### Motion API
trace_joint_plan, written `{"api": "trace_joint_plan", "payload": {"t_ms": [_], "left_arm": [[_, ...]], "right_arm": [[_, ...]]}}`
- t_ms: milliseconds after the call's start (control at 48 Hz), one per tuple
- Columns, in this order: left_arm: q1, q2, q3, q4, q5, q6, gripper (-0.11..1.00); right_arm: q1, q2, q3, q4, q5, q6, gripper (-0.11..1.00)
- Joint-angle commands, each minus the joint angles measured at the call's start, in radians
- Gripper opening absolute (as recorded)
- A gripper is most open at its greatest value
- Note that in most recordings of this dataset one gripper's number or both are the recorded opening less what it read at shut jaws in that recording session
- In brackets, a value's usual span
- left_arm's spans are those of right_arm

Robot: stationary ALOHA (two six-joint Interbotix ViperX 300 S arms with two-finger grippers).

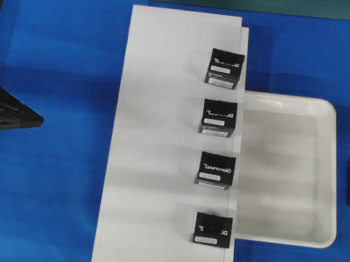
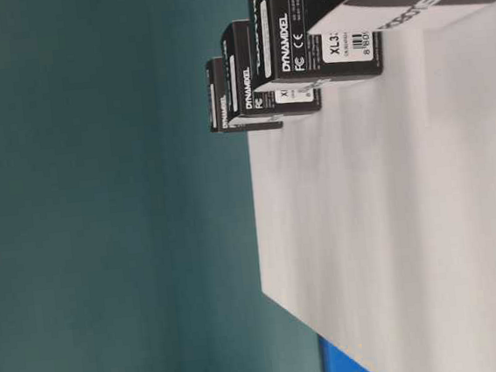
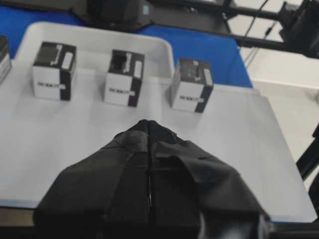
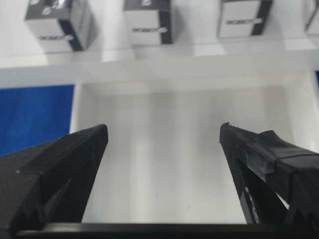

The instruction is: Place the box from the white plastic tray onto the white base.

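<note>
The box (image 1: pixel 212 229), a black carton with a white label strip, stands on the white base (image 1: pixel 162 136) at its near end, close to the right edge; it also shows as the box (image 4: pixel 57 25) and the box (image 3: pixel 192 84). The white plastic tray (image 1: pixel 280 233) lies right of the base with nothing in it. My right gripper (image 4: pixel 163 132) hangs open over the tray's outer side, nothing between its fingers. My left gripper (image 3: pixel 149 123) is shut and empty, left of the base at mid-length, pointing at it.
Three like black cartons with white lettering stand in a row along the base's right edge: the first carton (image 1: pixel 225 68), the second carton (image 1: pixel 218 118) and the third carton (image 1: pixel 216 169). Blue table (image 1: pixel 44 186) surrounds the base and tray.
</note>
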Motion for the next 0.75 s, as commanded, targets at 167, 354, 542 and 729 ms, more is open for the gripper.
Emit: {"api": "trace_joint_plan", "payload": {"t_ms": [167,354,542,729], "left_arm": [[0.0,0.008,-0.011,0.002,-0.014,-0.002,-0.07],[0.0,0.008,-0.011,0.002,-0.014,-0.002,-0.07],[0.0,0.009,-0.011,0.002,-0.029,-0.002,-0.07],[0.0,0.011,-0.011,0.002,-0.044,-0.002,-0.07]], "right_arm": [[-0.023,-0.011,-0.006,-0.002,0.003,-0.003,0.99],[-0.025,-0.011,0.005,-0.002,0.0,-0.005,0.98],[-0.023,-0.011,0.005,0.003,-0.028,-0.008,0.99],[-0.011,-0.012,0.006,0.029,-0.061,-0.011,0.99]]}}
